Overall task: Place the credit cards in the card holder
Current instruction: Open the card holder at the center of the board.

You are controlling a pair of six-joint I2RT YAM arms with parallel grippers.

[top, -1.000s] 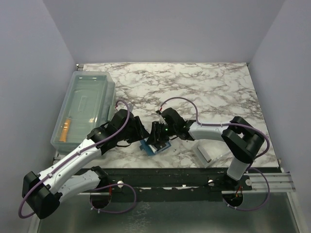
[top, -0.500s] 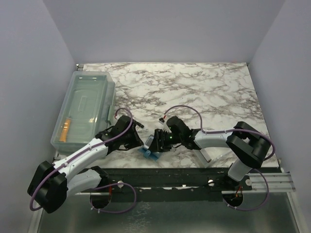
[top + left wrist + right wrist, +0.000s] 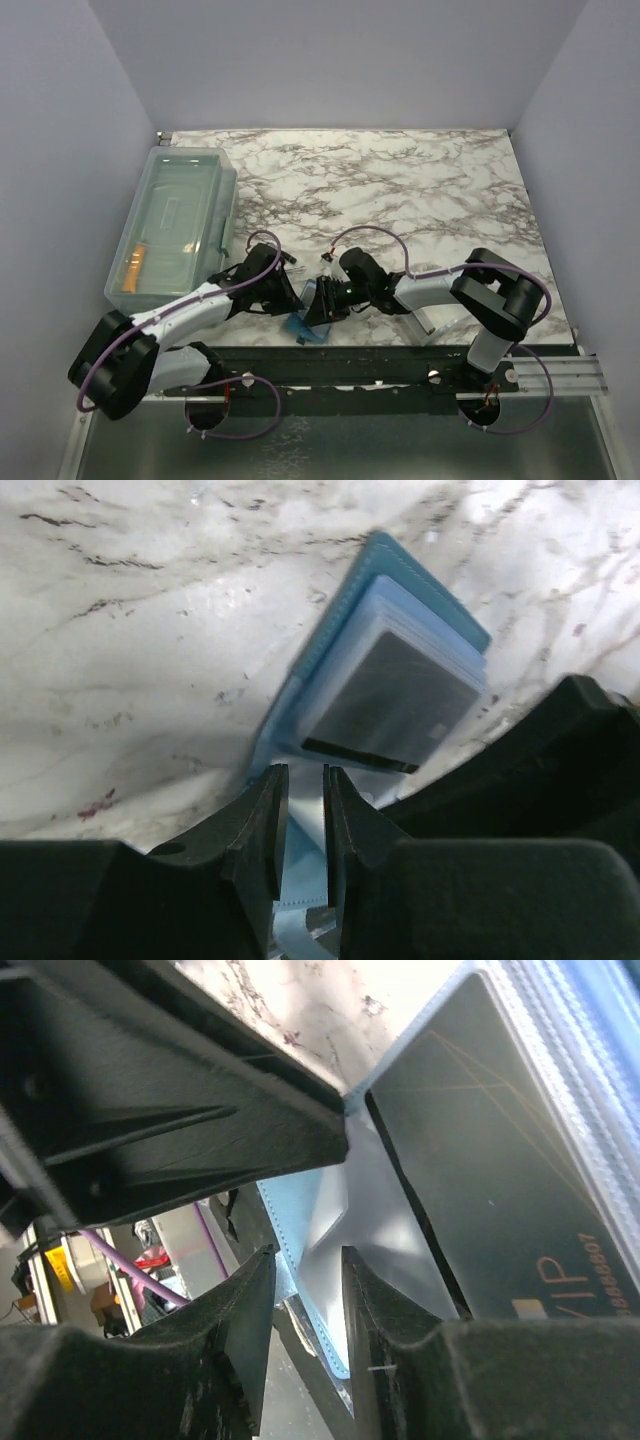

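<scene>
The teal-blue card holder [image 3: 300,328] lies open at the table's front edge, one flap just short of it. In the left wrist view the card holder [image 3: 420,580] shows clear pockets with a dark card [image 3: 395,695] inside. The same card [image 3: 500,1160] carries gold "VIP" lettering. My left gripper [image 3: 289,299] is nearly shut, with the blue flap in its narrow gap [image 3: 298,785]. My right gripper [image 3: 313,303] is open, its fingers astride the flap's stitched edge [image 3: 308,1260]. An orange, narrow thing [image 3: 136,266] lies in the clear bin.
The large clear plastic bin [image 3: 175,215] stands at the left edge. A white tray [image 3: 428,322] lies at the front right, partly under the right arm. The dark frame rail runs just below the table's front edge, in front of the flap.
Both grippers have moved toward the front edge. The card holder has slid with them, down and left, and now lies at the edge.
</scene>
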